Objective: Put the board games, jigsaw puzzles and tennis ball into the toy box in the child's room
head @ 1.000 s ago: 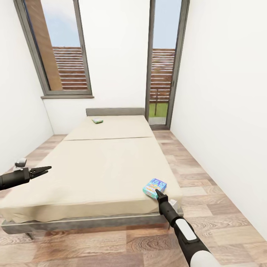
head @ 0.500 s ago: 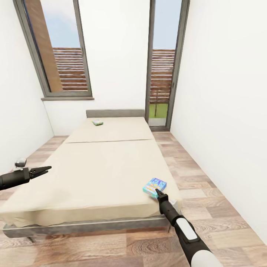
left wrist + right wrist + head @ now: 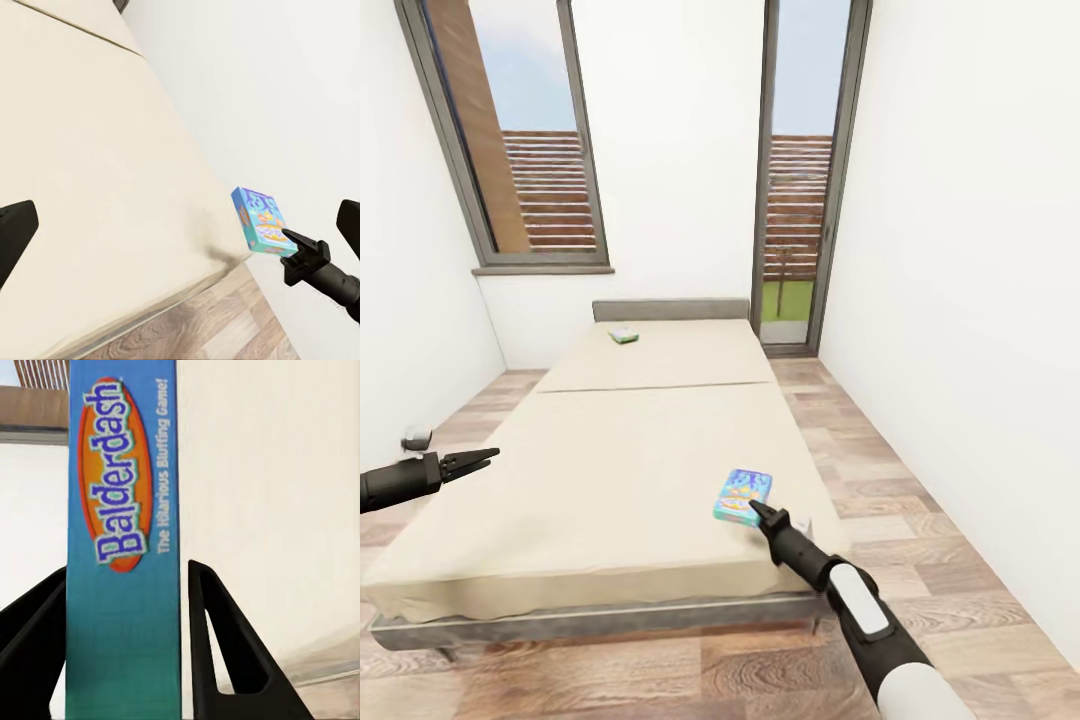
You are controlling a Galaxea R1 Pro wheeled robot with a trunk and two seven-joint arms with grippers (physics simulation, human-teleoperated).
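Note:
A small blue board game (image 3: 742, 496), a Balderdash box (image 3: 124, 547), is held up above the beige bed (image 3: 620, 450) near its front right corner. My right gripper (image 3: 755, 508) is shut on its near end, one finger (image 3: 225, 645) on each side of the box. The left wrist view has the same box (image 3: 261, 221) at the tip of the right arm. A second, green-edged board game (image 3: 623, 336) lies flat at the bed's far end by the headboard. My left gripper (image 3: 485, 458) hovers open and empty over the bed's left edge. The table and toy box are out of view.
A grey headboard (image 3: 670, 304) backs onto the far wall between a window (image 3: 525, 150) and a glass door (image 3: 800, 200). White walls close in on both sides. Wood plank floor (image 3: 920, 500) runs along the bed's right side and in front of it.
My right gripper has swung left with the blue board game, which has turned and come away from the bed's corner. The left arm has barely moved. The view has shifted slightly.

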